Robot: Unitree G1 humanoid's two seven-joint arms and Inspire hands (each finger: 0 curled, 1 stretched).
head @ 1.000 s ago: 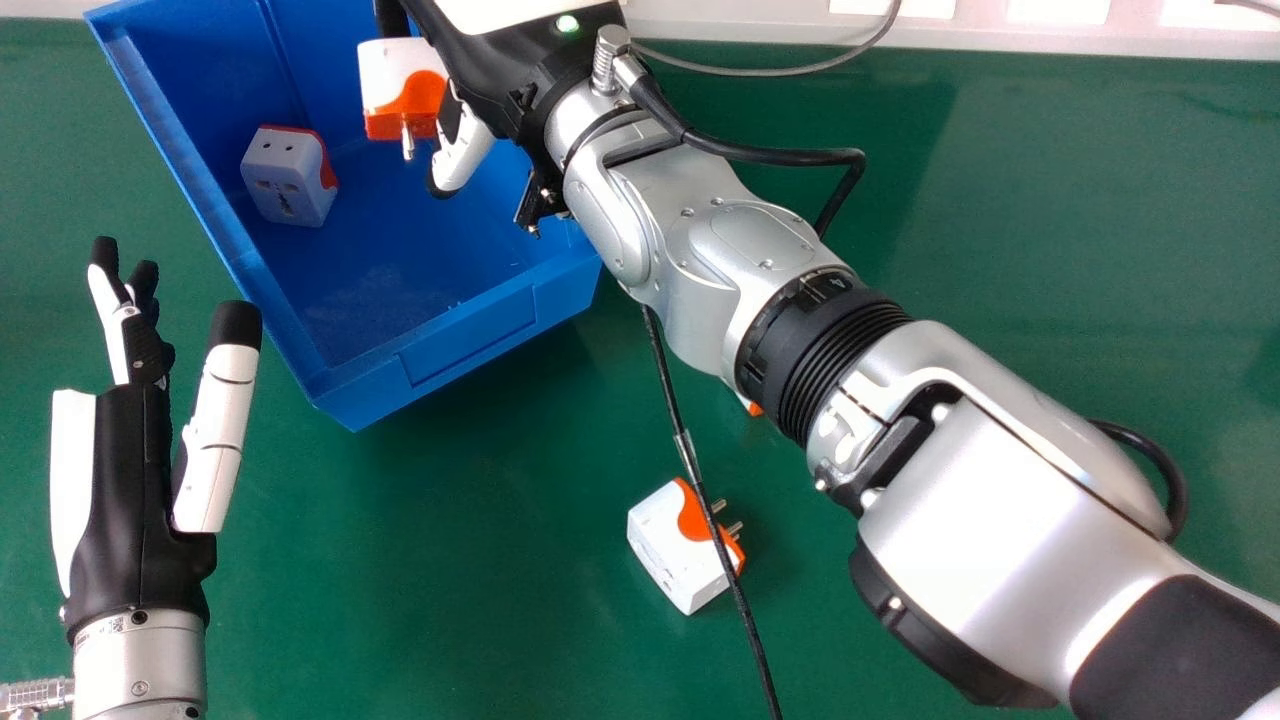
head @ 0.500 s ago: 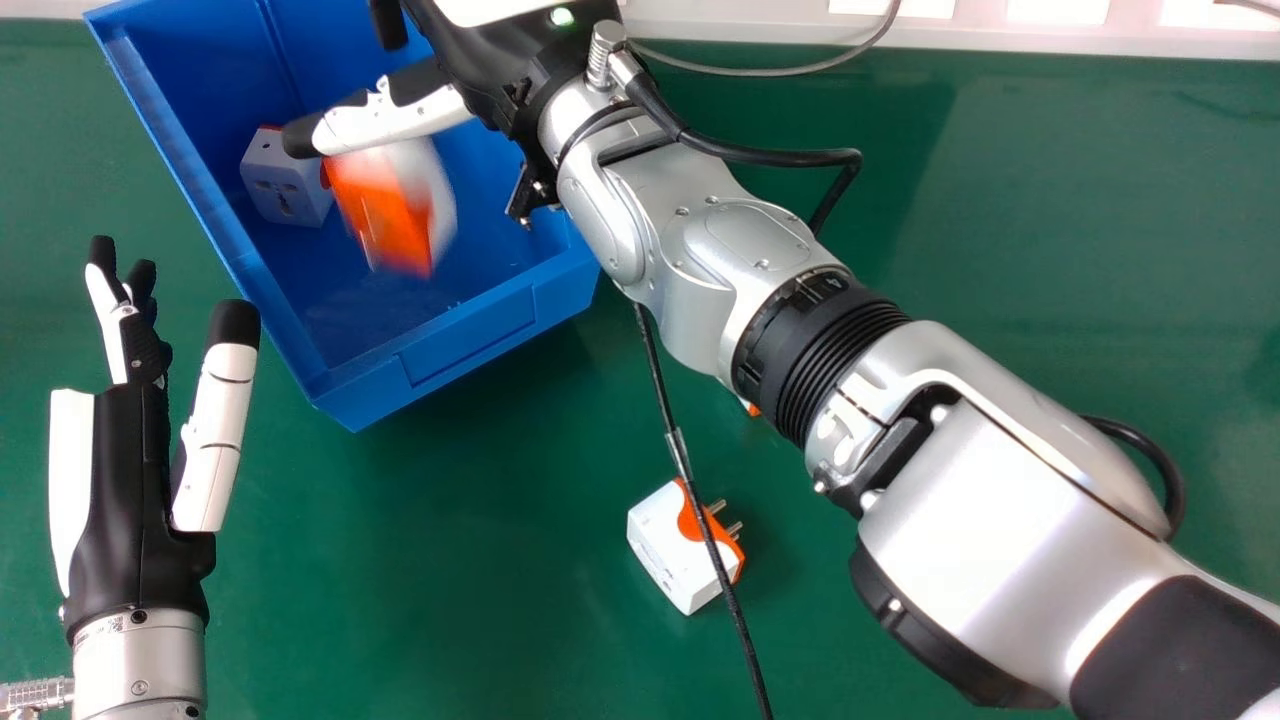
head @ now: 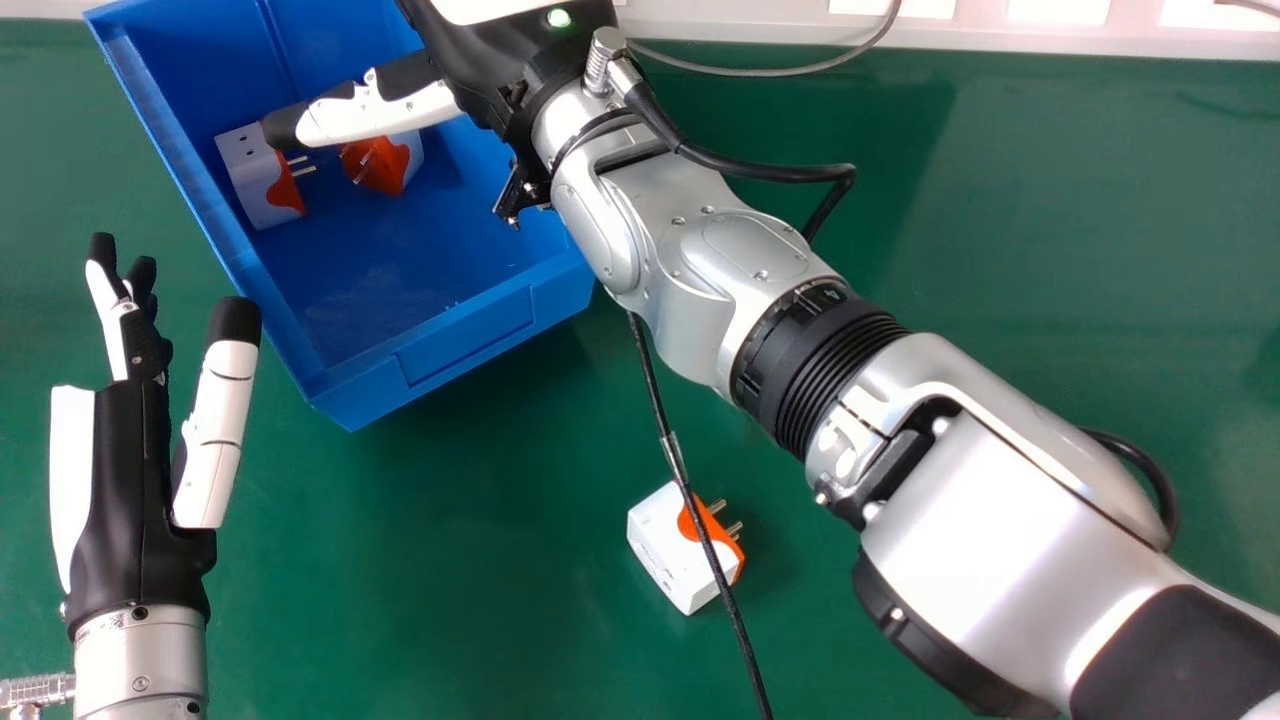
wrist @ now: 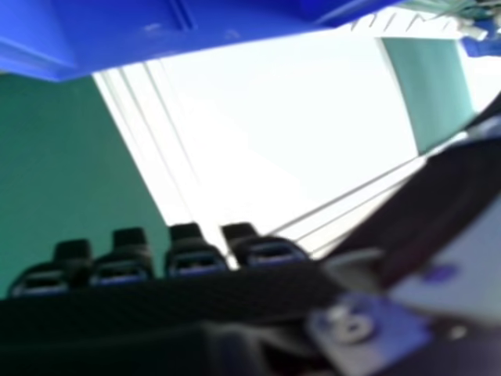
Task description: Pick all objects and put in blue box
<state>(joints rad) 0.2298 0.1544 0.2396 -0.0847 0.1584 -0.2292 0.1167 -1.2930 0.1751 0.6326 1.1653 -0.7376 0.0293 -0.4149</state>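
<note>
In the head view my right hand is over the blue box, open and empty, its thumb stretched leftward. Inside lie two white and orange plug adapters: one by the left wall, another just right of it, partly covered by the thumb. A further adapter rests on the green table, pins toward the right, a black cable crossing over it. My left hand stays open at the left, short of the box. In the right hand view are my right hand and the blue box.
My silver right forearm slants across the green table and hides part of it. The black cable hangs below the arm. A grey cable runs along the pale back edge.
My right hand has let go of an adapter, its thumb swinging out leftward. That adapter dropped into the box, and the one there has turned. My left hand has hardly moved.
</note>
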